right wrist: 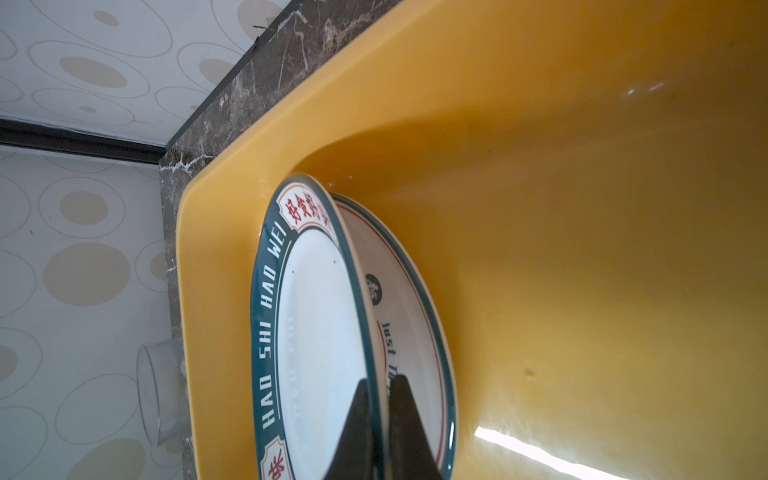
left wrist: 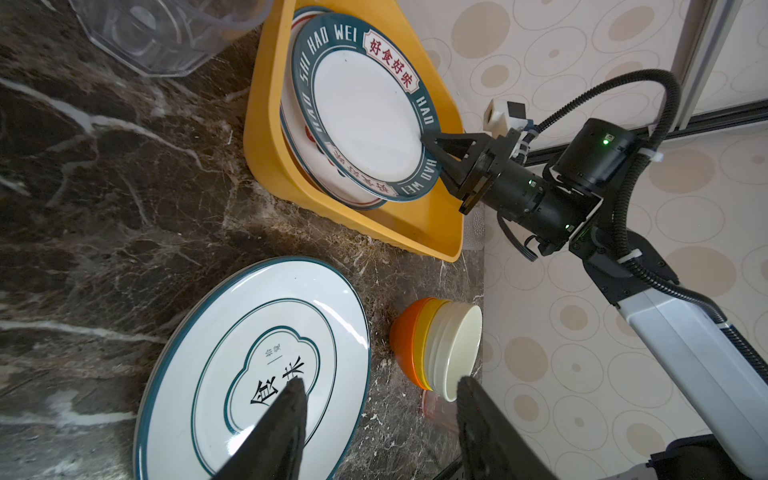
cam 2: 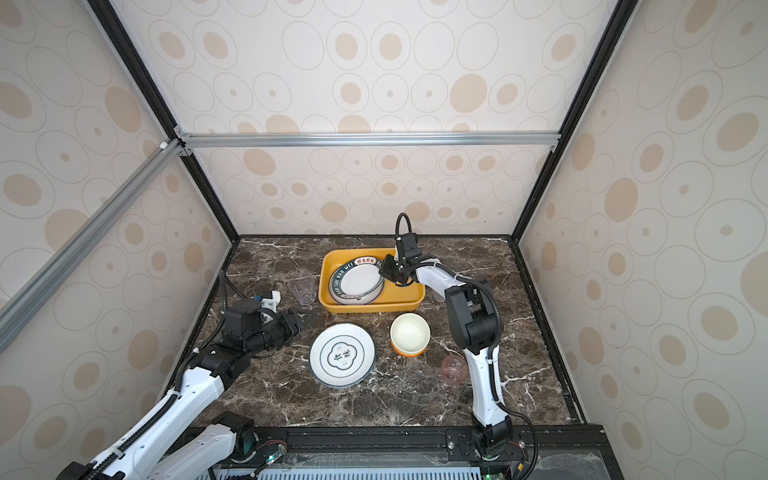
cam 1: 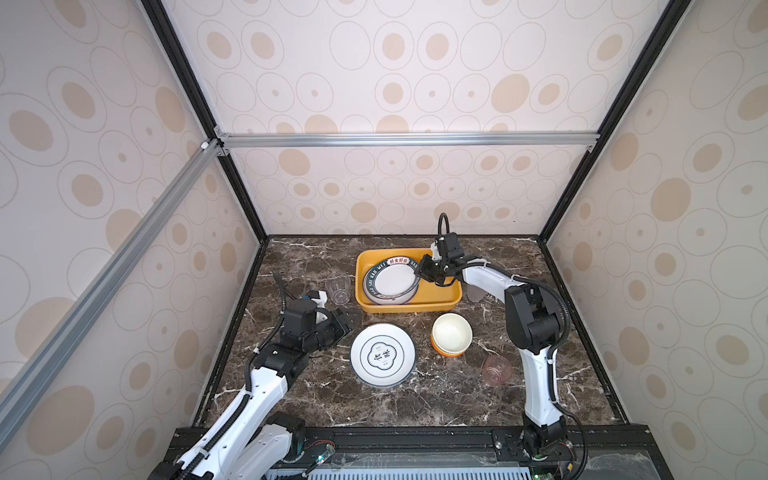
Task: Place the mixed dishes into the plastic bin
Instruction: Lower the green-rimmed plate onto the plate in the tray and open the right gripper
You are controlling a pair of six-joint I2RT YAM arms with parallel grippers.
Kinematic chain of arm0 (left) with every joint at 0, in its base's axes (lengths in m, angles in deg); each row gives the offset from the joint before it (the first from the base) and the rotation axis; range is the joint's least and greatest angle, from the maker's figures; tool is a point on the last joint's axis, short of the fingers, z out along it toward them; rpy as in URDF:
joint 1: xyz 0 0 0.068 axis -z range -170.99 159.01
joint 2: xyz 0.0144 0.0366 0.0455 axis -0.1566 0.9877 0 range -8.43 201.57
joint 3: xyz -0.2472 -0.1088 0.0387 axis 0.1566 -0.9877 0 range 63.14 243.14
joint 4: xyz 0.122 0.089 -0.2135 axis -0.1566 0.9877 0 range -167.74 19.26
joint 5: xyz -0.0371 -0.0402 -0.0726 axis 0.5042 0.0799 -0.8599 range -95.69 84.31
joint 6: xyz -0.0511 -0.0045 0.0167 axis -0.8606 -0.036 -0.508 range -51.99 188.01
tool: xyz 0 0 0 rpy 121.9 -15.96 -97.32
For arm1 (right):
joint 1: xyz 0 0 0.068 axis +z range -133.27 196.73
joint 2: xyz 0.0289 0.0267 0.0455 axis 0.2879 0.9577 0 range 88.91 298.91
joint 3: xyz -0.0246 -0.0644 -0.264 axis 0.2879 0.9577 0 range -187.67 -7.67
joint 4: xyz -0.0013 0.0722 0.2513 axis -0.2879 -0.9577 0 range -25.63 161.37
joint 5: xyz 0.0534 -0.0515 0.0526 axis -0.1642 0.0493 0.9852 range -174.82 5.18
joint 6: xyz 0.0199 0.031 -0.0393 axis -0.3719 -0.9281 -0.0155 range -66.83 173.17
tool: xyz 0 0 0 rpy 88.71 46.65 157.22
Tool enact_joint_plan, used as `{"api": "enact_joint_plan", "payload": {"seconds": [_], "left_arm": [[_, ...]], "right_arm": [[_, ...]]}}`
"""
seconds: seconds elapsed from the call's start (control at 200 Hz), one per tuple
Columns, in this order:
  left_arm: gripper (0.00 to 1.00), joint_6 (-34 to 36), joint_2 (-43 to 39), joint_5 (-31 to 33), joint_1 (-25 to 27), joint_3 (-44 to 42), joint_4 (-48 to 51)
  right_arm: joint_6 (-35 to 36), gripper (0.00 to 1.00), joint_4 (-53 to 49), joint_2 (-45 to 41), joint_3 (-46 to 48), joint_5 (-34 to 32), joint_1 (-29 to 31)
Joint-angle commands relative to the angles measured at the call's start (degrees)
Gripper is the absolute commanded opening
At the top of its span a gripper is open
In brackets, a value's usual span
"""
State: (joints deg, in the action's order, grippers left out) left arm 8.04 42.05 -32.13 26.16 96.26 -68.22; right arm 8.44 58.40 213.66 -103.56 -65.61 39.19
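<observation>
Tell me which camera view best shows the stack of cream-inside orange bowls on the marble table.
The left wrist view: it catches the stack of cream-inside orange bowls side-on, so the nested rims show separately. Both top views see the stack from above, showing mostly the uppermost cream inside. The right wrist view misses it.

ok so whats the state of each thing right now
right gripper: shut on the lettered plate's rim
lettered plate: tilted in the bin, over another plate
lower plate: lying in the bin
bin: on the table, two plates inside
flower plate: flat on the table, outside the bin
bowls: stacked, mouths up, outside the bin
clear cup: standing left of the bin
pink cup: on the table
left gripper: open, empty
</observation>
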Motion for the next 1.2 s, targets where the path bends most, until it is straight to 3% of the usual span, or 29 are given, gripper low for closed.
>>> {"api": "enact_joint_plan", "payload": {"seconds": [0.0, 0.415, 0.76, 1.19], "left_arm": [[0.58, 1.1, 0.0, 0.3, -0.1, 0.2, 0.5], [0.58, 1.0, -0.3, 0.4, -0.3, -0.3, 0.7], [0.58, 1.0, -0.6, 0.4, -0.3, -0.5, 0.8], [0.58, 0.9, -1.2, 0.3, -0.4, -1.1, 0.7]], "right_arm": [[-0.9, 0.01, 0.7, 0.7, -2.6, 0.1, -0.3], [-1.2, 0.03, 0.8, 2.0, -2.5, 0.0, -0.2], [-1.3, 0.24, -0.7, 2.4, -1.9, -0.1, -0.1], [0.6, 0.26, -3.9, 1.0, -0.9, -2.6, -0.1]]}}
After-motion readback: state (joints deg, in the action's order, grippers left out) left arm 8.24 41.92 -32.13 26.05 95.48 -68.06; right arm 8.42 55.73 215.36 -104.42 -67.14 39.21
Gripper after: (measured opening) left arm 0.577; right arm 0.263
